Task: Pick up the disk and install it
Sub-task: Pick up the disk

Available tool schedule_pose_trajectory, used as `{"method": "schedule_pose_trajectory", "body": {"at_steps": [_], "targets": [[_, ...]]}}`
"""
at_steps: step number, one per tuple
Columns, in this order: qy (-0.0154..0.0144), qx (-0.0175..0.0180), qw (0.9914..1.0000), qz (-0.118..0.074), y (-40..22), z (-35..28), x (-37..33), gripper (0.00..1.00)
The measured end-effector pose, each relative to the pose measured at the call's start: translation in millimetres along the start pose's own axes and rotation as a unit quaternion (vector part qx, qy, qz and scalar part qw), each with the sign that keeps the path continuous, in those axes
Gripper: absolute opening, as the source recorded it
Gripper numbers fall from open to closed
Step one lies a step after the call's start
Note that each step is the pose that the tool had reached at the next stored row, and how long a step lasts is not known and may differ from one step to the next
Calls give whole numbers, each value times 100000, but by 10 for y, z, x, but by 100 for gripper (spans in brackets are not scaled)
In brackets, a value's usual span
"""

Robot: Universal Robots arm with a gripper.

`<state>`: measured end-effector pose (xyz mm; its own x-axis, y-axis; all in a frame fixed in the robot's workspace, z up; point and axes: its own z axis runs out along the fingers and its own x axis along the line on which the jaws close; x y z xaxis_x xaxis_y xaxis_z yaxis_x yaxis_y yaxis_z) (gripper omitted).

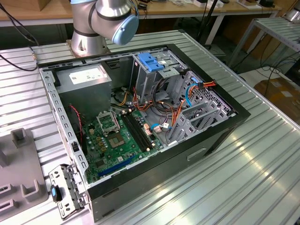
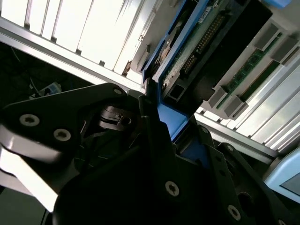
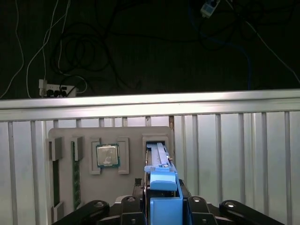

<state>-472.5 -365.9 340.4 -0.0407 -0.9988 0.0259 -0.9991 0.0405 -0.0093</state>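
The gripper (image 3: 164,208) is clamped on the disk (image 3: 163,180), which stands on edge in the tray (image 3: 131,140) slot, its long axis running toward the gripper's twelve o'clock.

**Flat rectangular silver-grey metal disk with blue plastic side rails (image 3: 159,173), standing on edge at a slot of a grey holder tray (image 3: 84,140).**

In the first wrist view the disk is seen end-on as a narrow upright strip. Its pale metal edge runs into the open slot, and its blue plastic end lies nearest the camera, clasped from both sides by the black gripper (image 3: 163,199). In the second wrist view it shows a blue rail (image 2: 171,117) along its edge and a green circuit board (image 2: 199,44) with a row of connector pins on one flat face. It stretches away from the gripper over the ribbed aluminium table (image 2: 70,28). Whether its lower edge touches the slot floor cannot be told.
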Motion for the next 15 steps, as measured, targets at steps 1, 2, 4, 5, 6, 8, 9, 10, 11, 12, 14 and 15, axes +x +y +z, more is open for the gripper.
{"method": "schedule_pose_trajectory", "body": {"at_steps": [1,2,4,5,6,8,9,10,11,12,14,15], "targets": [[1,-1,100000,2,0,-14,0,37],[4,-7,100000,3,0,-44,1,37],[-7,14,100000,1,-1,-51,1,37],[-4,5,100000,1,0,-53,1,37],[0,-1,100000,0,-1,-54,1,37],[-1,3,100000,1,-1,-55,1,37],[-2,1,100000,-1,0,-55,1,37],[-1,2,100000,4,0,-55,1,37],[-3,-4,100000,2,0,-58,1,37],[-9,-1,100000,1,0,-59,1,37],[-19,-2,100000,0,-1,-64,2,37],[-19,-6,100000,1,0,-68,2,37]]}}
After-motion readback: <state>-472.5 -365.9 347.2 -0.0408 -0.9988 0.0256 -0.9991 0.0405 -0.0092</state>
